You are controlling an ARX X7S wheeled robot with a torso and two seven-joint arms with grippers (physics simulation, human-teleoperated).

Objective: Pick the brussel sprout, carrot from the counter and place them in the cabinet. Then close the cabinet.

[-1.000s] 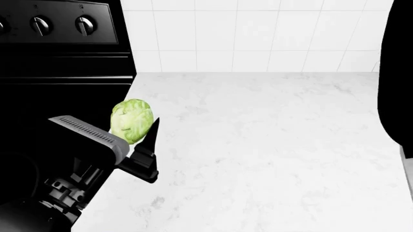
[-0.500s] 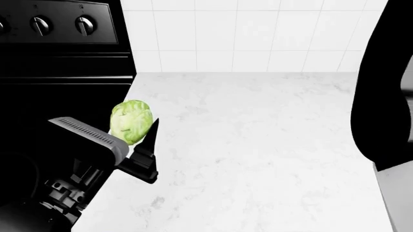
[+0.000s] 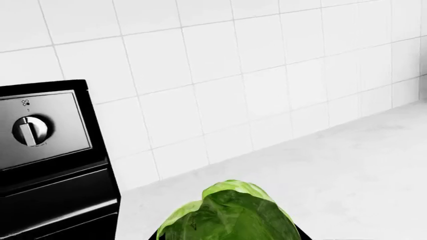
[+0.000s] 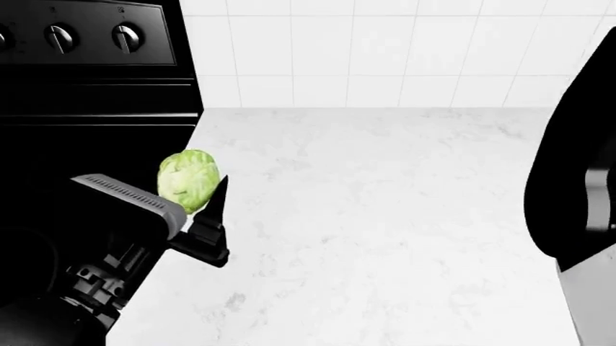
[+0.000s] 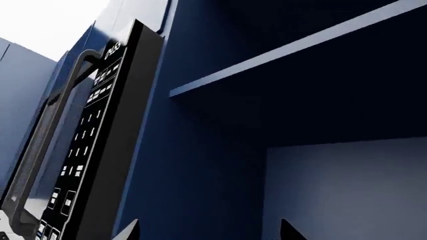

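My left gripper (image 4: 195, 193) is shut on the brussel sprout (image 4: 187, 179), a pale green leafy ball held above the counter's (image 4: 385, 216) left edge beside the stove. In the left wrist view the sprout (image 3: 230, 215) fills the space between the jaws. My right gripper (image 5: 210, 231) is open with nothing between its fingertips, and it faces up into the dark blue cabinet, under its shelf (image 5: 300, 55). In the head view the right arm (image 4: 578, 187) is a dark shape at the right edge. The carrot is out of view.
A black stove with knobs (image 4: 125, 36) stands at the left, and its panel (image 3: 40, 130) also shows in the left wrist view. White tiled wall (image 4: 385, 50) backs the counter. A black microwave (image 5: 87, 150) hangs beside the cabinet opening.
The left gripper with the sprout has drifted slightly left and up. The right arm has swung in from the right edge and covers more of that side.
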